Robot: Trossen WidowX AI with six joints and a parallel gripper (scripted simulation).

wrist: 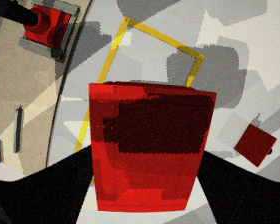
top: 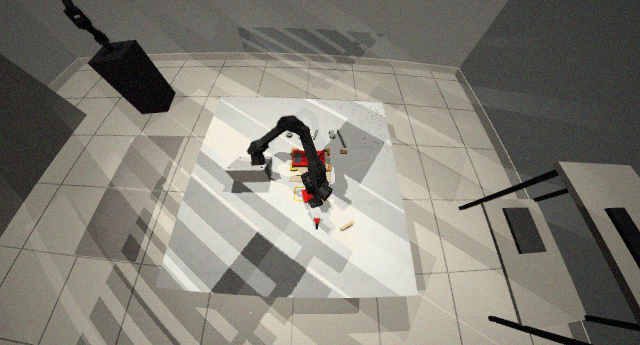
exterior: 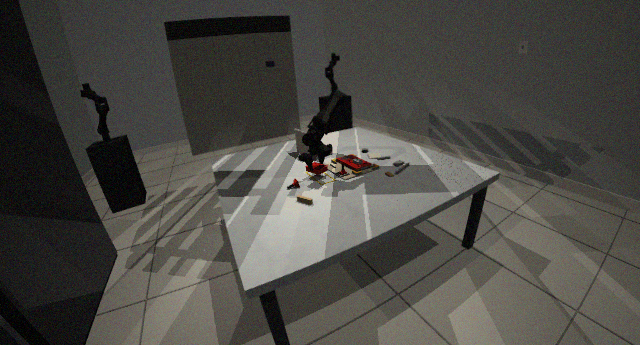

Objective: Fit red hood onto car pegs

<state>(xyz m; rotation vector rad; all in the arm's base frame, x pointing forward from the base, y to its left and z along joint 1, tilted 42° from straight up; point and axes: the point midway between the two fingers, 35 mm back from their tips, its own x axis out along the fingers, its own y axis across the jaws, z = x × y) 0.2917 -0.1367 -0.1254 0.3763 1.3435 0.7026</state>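
The hood (wrist: pixel 151 145), a smooth glossy red shell with a flat roof and sides that tapered inward, sat between the two dark fingers of the hand (wrist: pixel 148 192), which had closed against its left and right flanks and gripped it, the fingers standing fairly wide because the shell was broad. In the wrist view it partly overlapped a thin yellow outline (wrist: pixel 160 36) marked on the pale, matte worktop (exterior: pixel 350 220). Its corner bosses could not be made out. Seen from above, the hood (top: pixel 306 195) lay just near of the car chassis (top: pixel 309 157), a red body on a tan jig plate (wrist: pixel 31 83). The black, jointed arm (top: pixel 300 140) arched over the chassis. Nearer on the worktop lay a small red cone-like piece (top: pixel 316 223) and a short wooden block (top: pixel 346 226).
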